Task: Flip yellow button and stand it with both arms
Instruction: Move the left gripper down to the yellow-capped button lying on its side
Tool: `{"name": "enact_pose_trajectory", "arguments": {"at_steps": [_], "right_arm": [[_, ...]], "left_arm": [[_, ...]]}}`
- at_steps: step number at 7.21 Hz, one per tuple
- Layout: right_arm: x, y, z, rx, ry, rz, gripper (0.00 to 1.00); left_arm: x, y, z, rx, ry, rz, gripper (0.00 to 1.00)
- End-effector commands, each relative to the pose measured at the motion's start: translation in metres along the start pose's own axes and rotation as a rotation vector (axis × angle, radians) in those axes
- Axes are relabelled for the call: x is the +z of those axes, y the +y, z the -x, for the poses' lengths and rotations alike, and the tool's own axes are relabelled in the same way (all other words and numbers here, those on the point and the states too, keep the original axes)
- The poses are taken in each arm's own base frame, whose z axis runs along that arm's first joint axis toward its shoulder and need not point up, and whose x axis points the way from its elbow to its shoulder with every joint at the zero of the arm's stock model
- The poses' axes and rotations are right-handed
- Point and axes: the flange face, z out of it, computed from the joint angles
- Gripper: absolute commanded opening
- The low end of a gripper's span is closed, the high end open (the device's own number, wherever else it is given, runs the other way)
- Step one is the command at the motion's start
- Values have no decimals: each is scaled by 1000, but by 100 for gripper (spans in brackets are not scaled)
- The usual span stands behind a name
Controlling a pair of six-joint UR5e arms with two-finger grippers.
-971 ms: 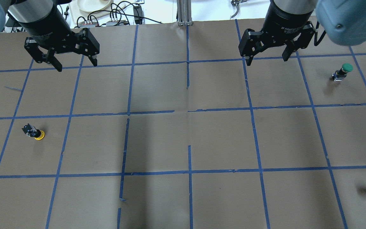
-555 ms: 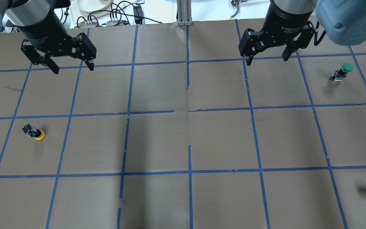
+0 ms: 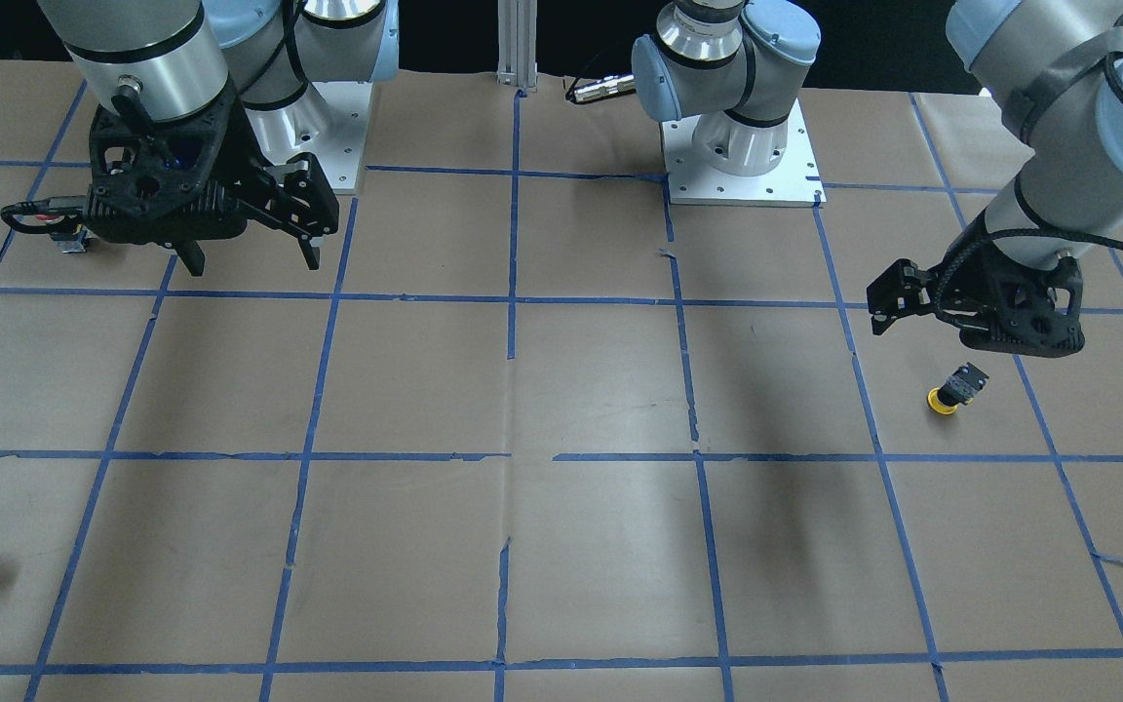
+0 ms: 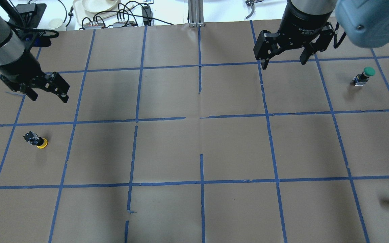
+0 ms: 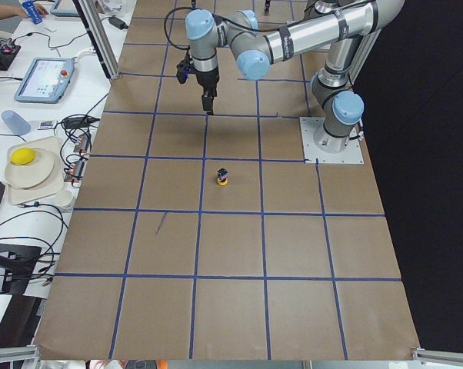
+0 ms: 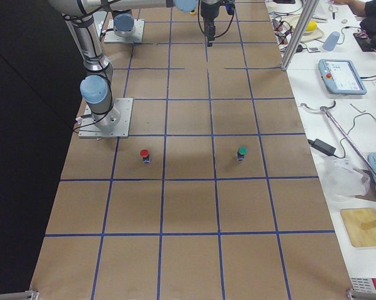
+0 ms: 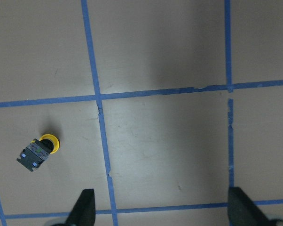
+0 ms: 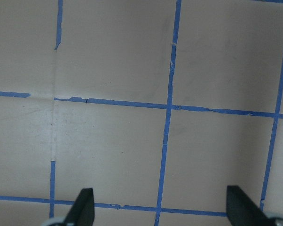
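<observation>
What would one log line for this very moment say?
left gripper open, raised near yellow button | right gripper open, far from it | button on table, ungrasped

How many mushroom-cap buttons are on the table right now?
3. The yellow button is on the robot's left side. The green button stands on its right side. The red button is level with the green one but nearer the robot, partly outside the overhead view.
</observation>
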Motion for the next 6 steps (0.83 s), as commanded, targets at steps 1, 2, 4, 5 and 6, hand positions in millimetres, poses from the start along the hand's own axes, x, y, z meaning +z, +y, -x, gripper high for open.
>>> {"name": "enact_pose_trajectory", "arguments": {"at_steps": [1, 2, 4, 5, 6], "right_arm": [[0, 0, 0, 0, -1, -1, 100], [-1, 1, 0, -5, 1, -1, 100], [-1, -1, -1, -5, 1, -7, 100], [0, -1, -1, -5, 1, -6, 100], [1, -2, -1, -5, 1, -7, 100]], "left_arm": [[48, 24, 50, 97, 8, -6, 99], [67, 27, 67, 187, -2, -24, 99], [107, 38, 116, 283, 53, -34, 99], [123, 51, 125, 326, 106, -45, 99], [130, 59, 136, 403, 107, -46, 99]]}}
